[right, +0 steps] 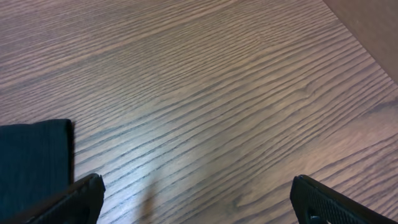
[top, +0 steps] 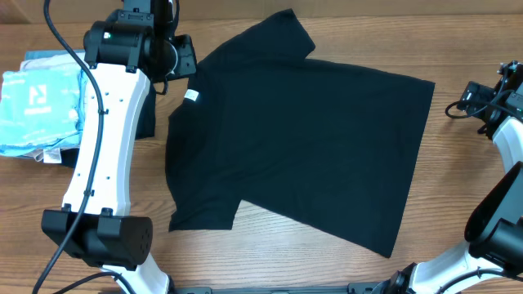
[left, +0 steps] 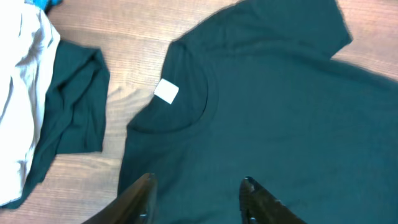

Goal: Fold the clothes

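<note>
Zero folds done, by the look of it. The black T-shirt lies spread flat on the worktop, both sleeves out and the white neck tag showing at the collar, so pretty much the whole job is left. The left fingers hang over the T-shirt near its collar, spread apart with nothing between them. The right fingers are just past the T-shirt's hem corner, over bare wood, also wide apart and empty. No bins or baskets anywhere. A light blue folded garment sits off beyond the T-shirt's collar end.
</note>
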Controlling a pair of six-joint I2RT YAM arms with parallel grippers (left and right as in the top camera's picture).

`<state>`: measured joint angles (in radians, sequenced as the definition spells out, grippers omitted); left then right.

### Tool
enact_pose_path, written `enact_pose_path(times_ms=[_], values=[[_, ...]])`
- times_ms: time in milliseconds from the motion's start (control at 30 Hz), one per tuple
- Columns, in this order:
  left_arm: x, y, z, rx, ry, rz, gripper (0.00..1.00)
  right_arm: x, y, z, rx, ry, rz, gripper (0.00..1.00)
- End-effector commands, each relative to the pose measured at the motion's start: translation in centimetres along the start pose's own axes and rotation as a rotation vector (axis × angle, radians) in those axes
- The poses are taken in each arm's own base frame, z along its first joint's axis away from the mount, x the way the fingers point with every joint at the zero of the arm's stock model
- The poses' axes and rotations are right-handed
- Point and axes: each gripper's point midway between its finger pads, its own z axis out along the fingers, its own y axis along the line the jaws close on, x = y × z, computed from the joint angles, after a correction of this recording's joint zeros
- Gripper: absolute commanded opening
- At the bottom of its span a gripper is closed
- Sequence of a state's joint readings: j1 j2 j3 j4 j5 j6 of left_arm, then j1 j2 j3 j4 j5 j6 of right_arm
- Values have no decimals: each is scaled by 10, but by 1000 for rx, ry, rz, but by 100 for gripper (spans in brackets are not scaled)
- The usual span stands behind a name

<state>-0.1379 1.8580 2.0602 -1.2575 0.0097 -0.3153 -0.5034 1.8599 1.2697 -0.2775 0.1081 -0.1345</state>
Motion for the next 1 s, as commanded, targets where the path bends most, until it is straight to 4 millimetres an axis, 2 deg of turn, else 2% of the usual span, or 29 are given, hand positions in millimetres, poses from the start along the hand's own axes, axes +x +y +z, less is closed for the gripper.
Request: enact_pose_path(times_ms=[0,100,133,167,200,267,367,400,467,567,600,667,700,767,833,900,967], values=[[14,4,13,-31,61,3,44,-10,-1,-2,-3,-24,8,100],[18,5,13,-37,79,3,45,-10,5,-2,-39,-25,9,100],[20,6,14,-40,87,3,45,-2,29,-5,-174,7,55,100],[21,6,15,-41,90,3,47,13,60,-13,-344,91,160,100],[20,6,15,-40,87,2,47,20,82,-24,-476,145,228,100],[15,4,21,-36,72,-17,47,44,113,-48,-663,294,295,100],[14,4,29,-39,80,-23,52,84,120,-61,-668,466,315,100],[15,5,32,-45,86,-23,52,104,120,-68,-637,563,342,100],[15,6,39,-52,96,-23,52,126,121,-82,-609,686,385,100],[20,7,61,-65,136,-23,58,155,124,-107,-579,863,412,100],[24,9,74,-75,167,-23,59,165,128,-118,-571,923,407,100],[33,12,92,-92,217,-22,57,182,130,-133,-514,1013,358,100],[37,14,98,-99,238,-22,54,190,129,-139,-477,1041,321,100],[42,15,102,-105,263,-23,52,196,133,-151,-451,1071,265,100],[45,16,101,-108,272,-20,54,197,147,-172,-469,1072,199,100],[46,16,100,-110,281,-5,60,199,158,-195,-503,1098,167,100],[47,17,100,-111,285,8,67,210,158,-216,-478,1176,132,100]])
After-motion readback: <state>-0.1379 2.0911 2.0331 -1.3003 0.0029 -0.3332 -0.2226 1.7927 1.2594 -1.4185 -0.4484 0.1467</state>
